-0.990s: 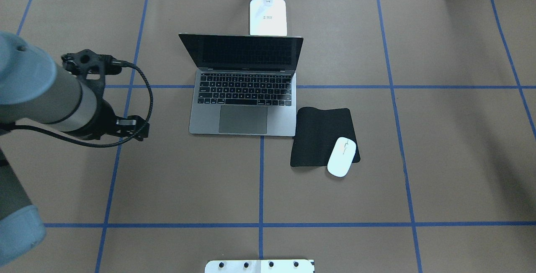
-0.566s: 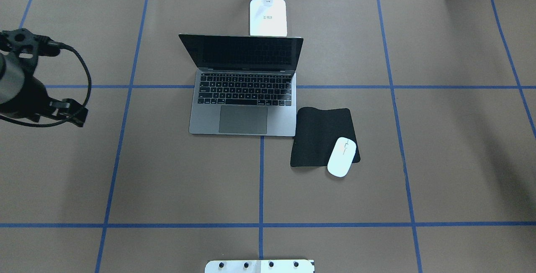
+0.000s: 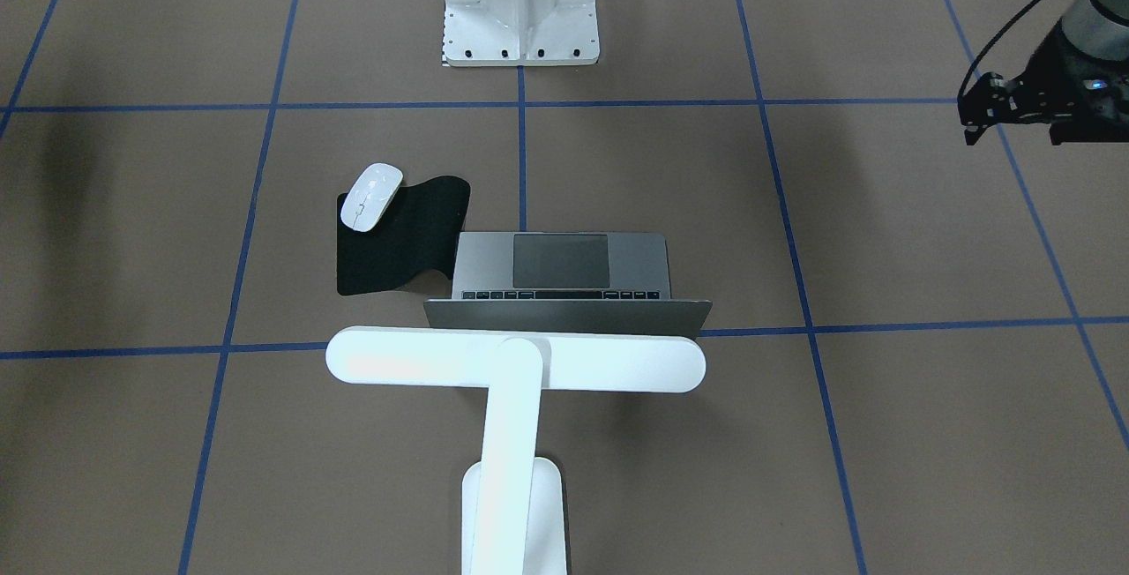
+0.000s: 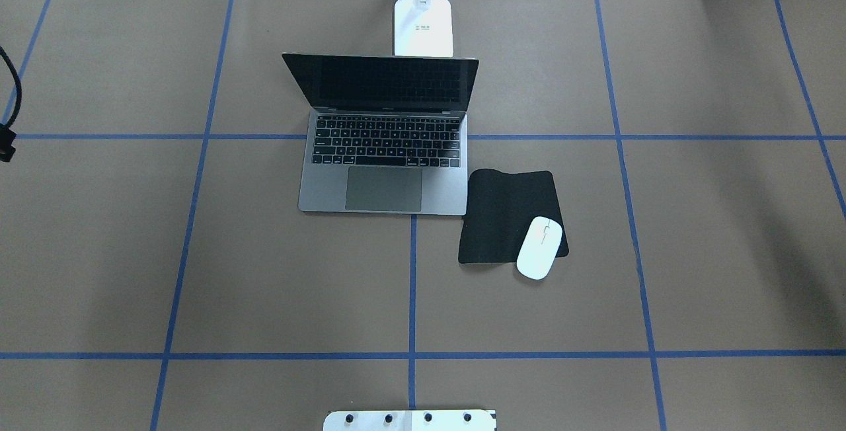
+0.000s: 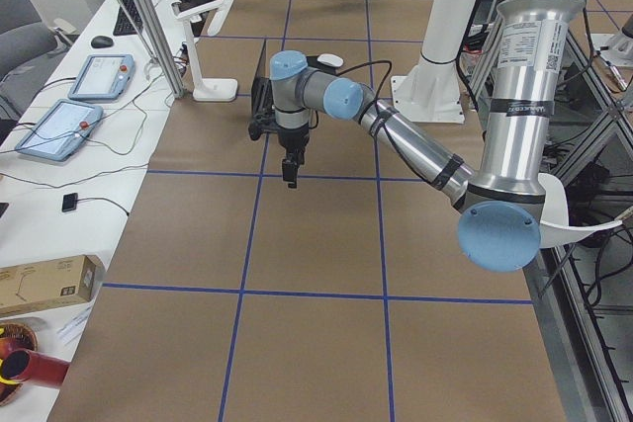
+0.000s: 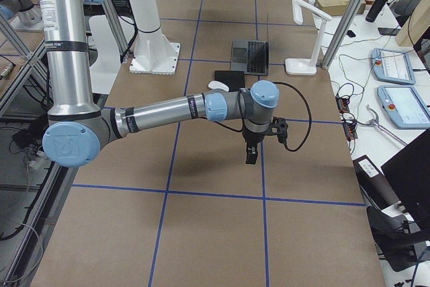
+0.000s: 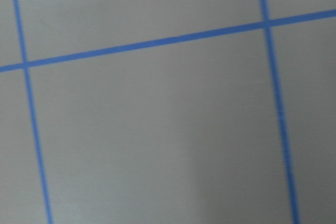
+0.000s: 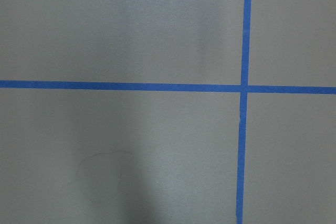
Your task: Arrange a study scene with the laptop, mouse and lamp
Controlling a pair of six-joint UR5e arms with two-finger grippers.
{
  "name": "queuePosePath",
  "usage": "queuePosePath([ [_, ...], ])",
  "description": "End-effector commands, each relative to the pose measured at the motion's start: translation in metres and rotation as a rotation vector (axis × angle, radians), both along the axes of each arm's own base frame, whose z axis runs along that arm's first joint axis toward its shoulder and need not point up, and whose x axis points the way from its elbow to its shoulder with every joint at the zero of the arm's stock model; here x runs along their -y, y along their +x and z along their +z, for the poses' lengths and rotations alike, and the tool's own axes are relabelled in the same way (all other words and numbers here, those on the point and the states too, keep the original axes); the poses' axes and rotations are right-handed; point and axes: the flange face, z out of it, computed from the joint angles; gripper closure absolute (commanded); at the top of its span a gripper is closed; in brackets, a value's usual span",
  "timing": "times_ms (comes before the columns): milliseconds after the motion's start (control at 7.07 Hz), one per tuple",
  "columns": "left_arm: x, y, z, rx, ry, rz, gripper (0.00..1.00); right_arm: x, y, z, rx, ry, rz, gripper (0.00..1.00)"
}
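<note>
Left gripper (image 5: 290, 176) and right gripper (image 6: 250, 158) hang over the brown table (image 4: 264, 285), well apart from the laptop (image 4: 383, 176) — I cannot tell whether either is spread or pressed together. The laptop sits open mid-table, the lamp (image 3: 516, 360) just behind its lid, and the mouse (image 4: 539, 247) rests on the corner of the black mat (image 4: 505, 209) beside it.

You'll find the lamp (image 4: 423, 26) cut off at the overhead edge beyond the laptop (image 4: 322, 188), and the left gripper (image 5: 290, 179) and right gripper (image 6: 250, 158) all but out of that view.

Even, bright overhead light — soft shadows on the table (image 4: 264, 285), wrist views slightly blurred — lamp (image 3: 516, 362) overexposed.
</note>
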Motion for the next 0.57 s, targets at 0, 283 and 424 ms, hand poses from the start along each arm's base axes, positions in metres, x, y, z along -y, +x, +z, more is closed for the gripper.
queuePosePath([
  [0,0.025,-0.032,0.049,-0.040,0.002,0.023,0.01,0.000,0.000,-0.001,0.003,0.002,0.000,0.00],
  [283,0.043,-0.080,0.101,-0.024,0.025,0.046,0.01,0.000,0.000,-0.002,0.002,0.006,-0.001,0.00],
  [424,0.047,-0.112,0.133,-0.015,0.017,0.059,0.01,0.000,0.000,-0.003,0.003,0.008,-0.001,0.00],
])
